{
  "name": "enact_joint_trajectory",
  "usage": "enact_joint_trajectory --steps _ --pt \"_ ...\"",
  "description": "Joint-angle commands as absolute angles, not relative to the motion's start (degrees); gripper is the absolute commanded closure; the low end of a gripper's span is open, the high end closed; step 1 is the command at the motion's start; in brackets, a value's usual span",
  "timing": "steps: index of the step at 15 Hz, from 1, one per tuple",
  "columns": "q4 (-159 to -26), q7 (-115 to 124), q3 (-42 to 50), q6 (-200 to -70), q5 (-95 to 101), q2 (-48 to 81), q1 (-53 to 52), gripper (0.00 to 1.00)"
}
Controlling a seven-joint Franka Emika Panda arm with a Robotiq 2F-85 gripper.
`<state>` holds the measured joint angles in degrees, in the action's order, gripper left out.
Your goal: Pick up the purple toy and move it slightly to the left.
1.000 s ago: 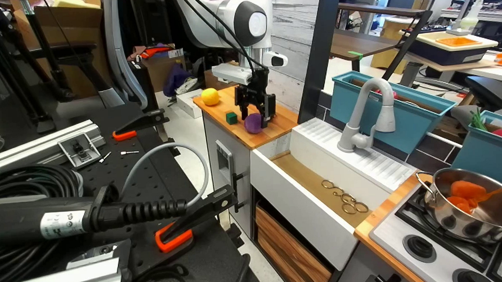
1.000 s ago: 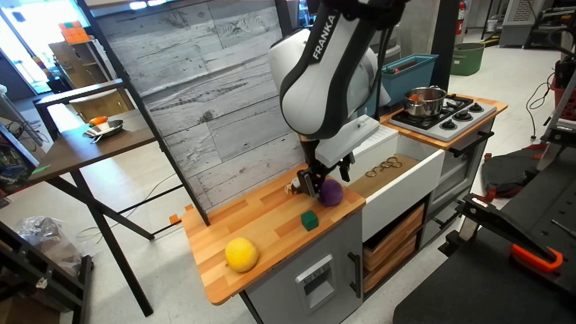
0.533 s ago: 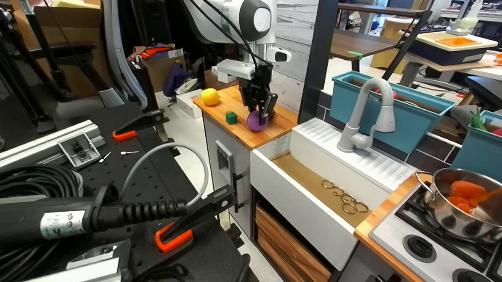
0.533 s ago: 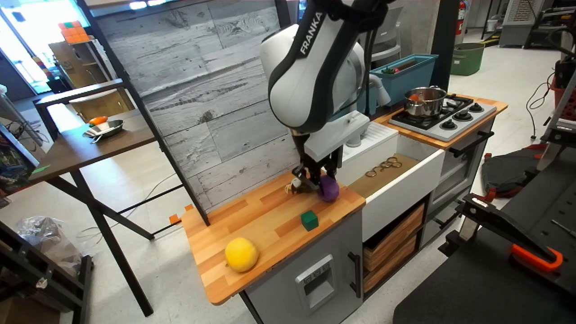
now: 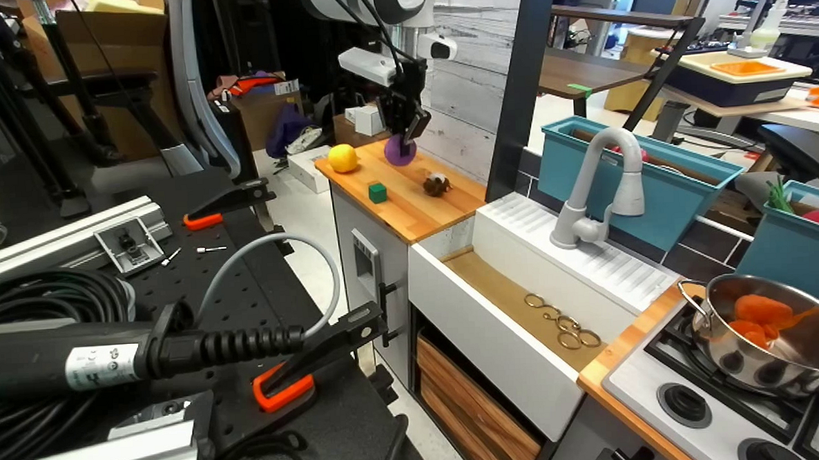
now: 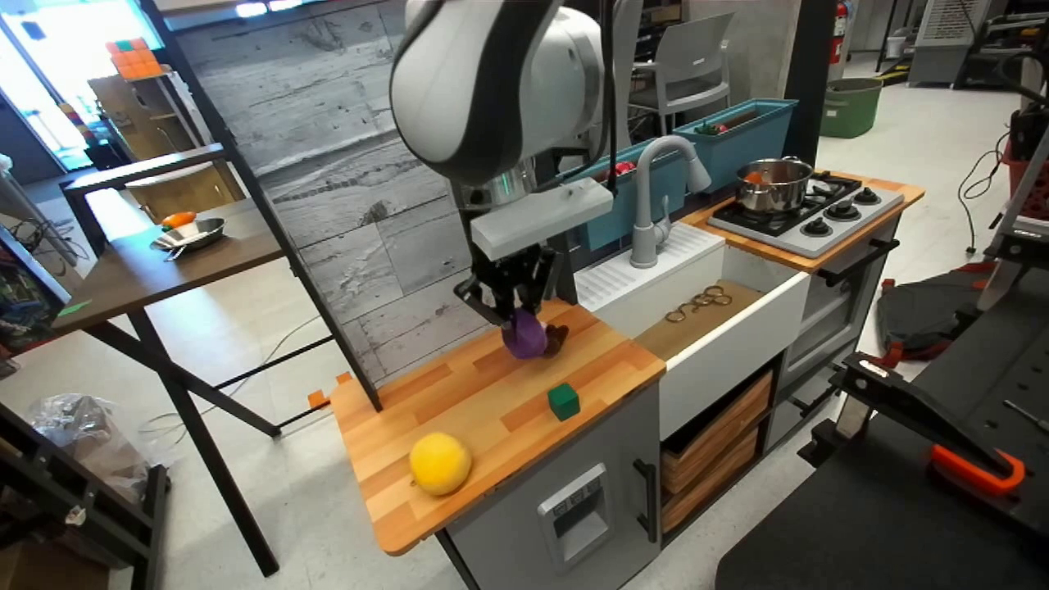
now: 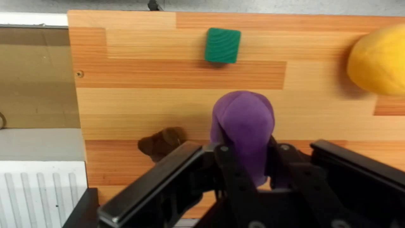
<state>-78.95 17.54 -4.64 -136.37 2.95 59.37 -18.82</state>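
The purple toy (image 7: 246, 117) is squeezed between the fingers (image 7: 226, 158) of my gripper (image 7: 246, 145) and bulges out past their tips in the wrist view. It hangs a little above the wooden counter (image 7: 158, 101), and both exterior views show the toy (image 5: 400, 151) (image 6: 525, 334) at the end of the black gripper (image 6: 523, 315). Some of its far side is hidden by the fingers.
On the counter lie a green block (image 7: 222, 45), a yellow ball (image 6: 441, 464) and a small brown piece (image 5: 436, 184) close to the toy. A plank wall (image 6: 344, 197) rises behind, and the sink (image 5: 496, 309) adjoins one end.
My gripper has closed on the purple toy and raised it off the counter. Toy and arm have shifted away from the sink end, uncovering the brown piece in an exterior view.
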Motion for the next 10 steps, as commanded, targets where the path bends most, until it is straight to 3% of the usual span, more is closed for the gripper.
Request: enact_joint_trajectory --steps 1,10 --pt "-76.57 17.29 -5.29 -135.87 1.48 59.42 -19.7 0.94" --pt "-74.12 16.9 -4.64 -144.32 1.99 66.77 -20.96 0.94"
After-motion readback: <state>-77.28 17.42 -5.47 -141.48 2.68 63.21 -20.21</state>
